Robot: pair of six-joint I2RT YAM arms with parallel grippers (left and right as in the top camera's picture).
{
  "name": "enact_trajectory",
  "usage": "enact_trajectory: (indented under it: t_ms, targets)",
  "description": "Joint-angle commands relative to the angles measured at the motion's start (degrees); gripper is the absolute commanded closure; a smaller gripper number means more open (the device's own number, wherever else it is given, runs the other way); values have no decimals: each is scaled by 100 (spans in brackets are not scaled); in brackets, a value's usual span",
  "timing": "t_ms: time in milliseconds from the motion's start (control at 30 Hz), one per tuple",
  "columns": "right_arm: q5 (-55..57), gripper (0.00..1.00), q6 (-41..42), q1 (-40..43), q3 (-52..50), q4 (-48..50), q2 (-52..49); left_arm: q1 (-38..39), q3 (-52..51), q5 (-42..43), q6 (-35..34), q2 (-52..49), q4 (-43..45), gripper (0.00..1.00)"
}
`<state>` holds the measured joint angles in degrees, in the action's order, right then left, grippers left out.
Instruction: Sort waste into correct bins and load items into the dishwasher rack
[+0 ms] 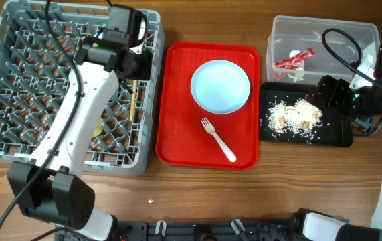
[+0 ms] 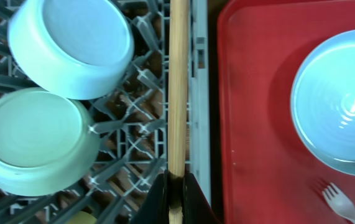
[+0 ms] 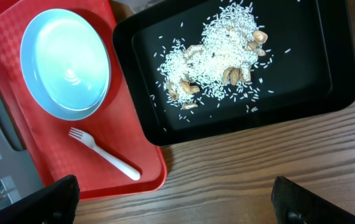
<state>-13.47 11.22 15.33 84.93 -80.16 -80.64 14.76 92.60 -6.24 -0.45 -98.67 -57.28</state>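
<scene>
- The left pincer [image 2: 176,198] is clenched part way along the chopsticks [image 2: 178,87]. They run straight out from it over the right-hand edge of the rack [image 2: 199,124], just inside the rim that faces the red tray [image 2: 252,124].
- The step in hand looks like laying the chopsticks down in the rack. To do it well, lower them flat and in line with a channel between the pegs. They should then rest along their whole length, not perch on the rim or tip through a gap in the lattice.
- Let go only once the sticks bear on the grid. Thin and smooth as they are, they would likely roll or slide if dropped from above.
- Keep clear of the white bowl [image 2: 71,43] and the green bowl [image 2: 34,140], both upside down in the rack to the left of the sticks.
- The chopsticks are pale wood, pressed so close together that they read as one thin straight rod. I cannot tell whether they touch the rack yet.
- The right pincer [image 3: 178,199] is released and empty, hanging over the surface [image 3: 245,162] just beside the black tray [image 3: 308,62] that holds the rice scraps [image 3: 217,50].
- Not yet loaded are the plate [image 1: 221,86] and the fork [image 1: 219,139], both on the red tray. The wrapper [image 1: 294,60] lies in the clear tub [image 1: 351,33].
</scene>
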Motion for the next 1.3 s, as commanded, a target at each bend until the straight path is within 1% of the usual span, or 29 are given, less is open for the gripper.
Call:
enact_trajectory:
  t_ms: [0, 33, 200, 233, 267, 333, 367, 433, 500, 533, 633, 667, 700, 733, 767, 800, 833, 867, 900, 967, 1000, 1100, 1267]
  targets:
    - [-31, 0, -76, 11, 83, -7, 92, -151, 57, 26, 297, -170, 39, 96]
    - [-31, 0, -74, 11, 83, -7, 92, -151, 26, 221, 299, -284, 68, 96]
    - [-31, 0, -76, 11, 83, -13, 92, -151, 24, 232, 297, -743, 96, 95]
    - [-31, 0, -76, 11, 83, -13, 92, -151, 24, 232, 299, -804, 98, 88]
    - [-31, 0, -76, 11, 83, -13, 92, -151, 24, 232, 299, -828, 114, 71]
    - [-33, 0, -74, 11, 83, -13, 92, -151, 26, 232, 299, -833, 179, 51]
    - [-31, 0, -76, 11, 83, -13, 92, -151, 33, 232, 297, -817, 227, 44]
    - [-31, 0, -76, 11, 83, -13, 92, -151, 79, 234, 245, -737, 238, 40]
    - [-31, 0, -76, 11, 83, -13, 92, -138, 149, 284, -57, -586, 214, 41]
    - [-31, 0, -76, 11, 83, -15, 92, -103, 160, 612, -389, -426, 175, 42]
    - [-33, 0, -76, 11, 83, -17, 92, 87, 160, 1969, -1462, -214, -74, 43]
    - [-31, 0, -76, 11, 83, -17, 92, 157, 160, 2127, -1683, -214, -157, 42]
    - [-31, 0, -74, 11, 83, -17, 92, 334, 133, 2260, -2138, -240, -306, 39]
    - [-31, 0, -76, 11, 83, -17, 92, 518, 96, 2330, -2420, -262, -389, 31]
    - [-31, 0, -79, 11, 83, -17, 92, 675, 57, 2389, -2579, -280, -404, 14]
    - [-31, 0, -74, 11, 83, -17, 92, 890, -9, 2433, -2669, -293, -382, 6]
    - [-31, 0, -79, 11, 83, -17, 92, 1067, -70, 2424, -2702, -313, -352, 7]
    - [-31, 0, -76, 11, 83, -17, 92, 1346, -155, 2422, -2710, -345, -275, 11]
    - [-31, 0, -79, 11, 83, -17, 92, 1550, -234, 2361, -2892, -389, -225, 12]
    - [-31, 0, -76, 11, 83, -17, 92, 1908, -332, 1921, -3663, -501, -229, 12]
    - [-31, 0, -79, 11, 83, -17, 92, 2105, -380, 1596, -4074, -568, -227, 10]
    - [-31, 0, -79, 11, 83, -24, 92, 2616, -531, 951, -4975, -782, -116, 10]
    - [-31, 0, -79, 11, 83, -26, 92, 3187, -636, 420, -5471, -1167, 125, 13]
